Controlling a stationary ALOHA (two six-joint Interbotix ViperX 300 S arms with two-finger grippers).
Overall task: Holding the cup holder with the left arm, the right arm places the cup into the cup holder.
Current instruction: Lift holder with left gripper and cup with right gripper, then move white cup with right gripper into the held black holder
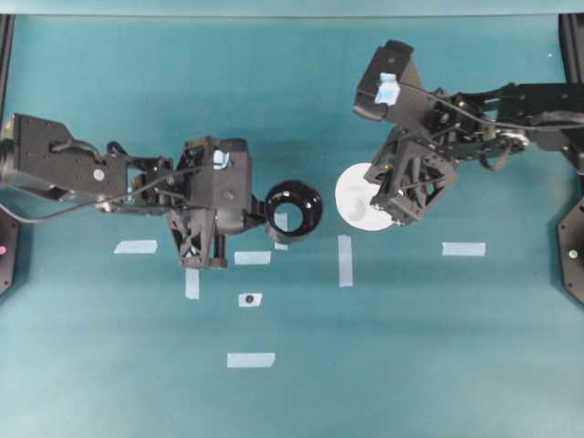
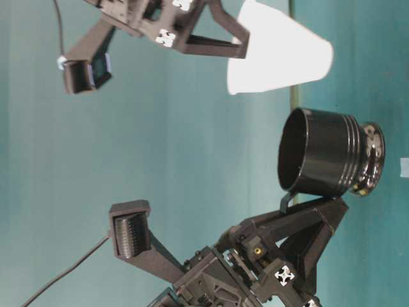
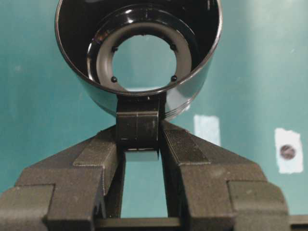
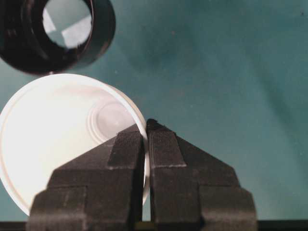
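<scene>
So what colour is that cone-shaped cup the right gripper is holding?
Plain white, with no print. The cup shows best in the table-level view, pinched at its rim by the right gripper.

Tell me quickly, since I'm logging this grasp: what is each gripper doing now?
Left gripper: shut on the glossy black round cup holder, by its stubby handle.
Right gripper: shut on the white conical paper cup, pinching its rim.
</scene>
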